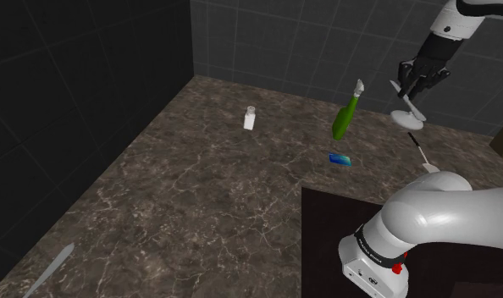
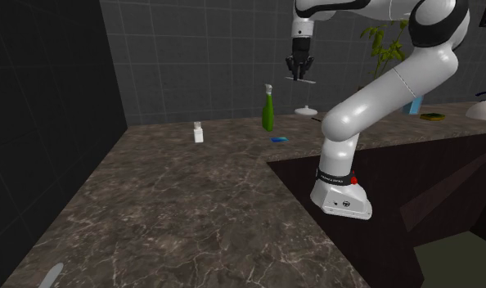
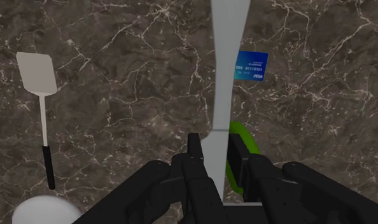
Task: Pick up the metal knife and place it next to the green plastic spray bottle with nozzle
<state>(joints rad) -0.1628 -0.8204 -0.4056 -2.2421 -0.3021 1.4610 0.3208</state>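
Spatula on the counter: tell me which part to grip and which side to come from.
Take the spatula by its black handle, from straight above, jaws across its width. It lies flat on the counter; the narrow handle fits between them, while the wide flat head likely gives no pinch. The gripper clasps a grey knife now, so free it first.

Grey knife [image 3: 226, 57], green spray bottle [image 1: 345, 117], blue card [image 3: 251, 65], black hand [image 3: 214, 141], dark brown bench [image 1: 199, 195] veined white, white spatula [image 3: 36, 73] with black handle
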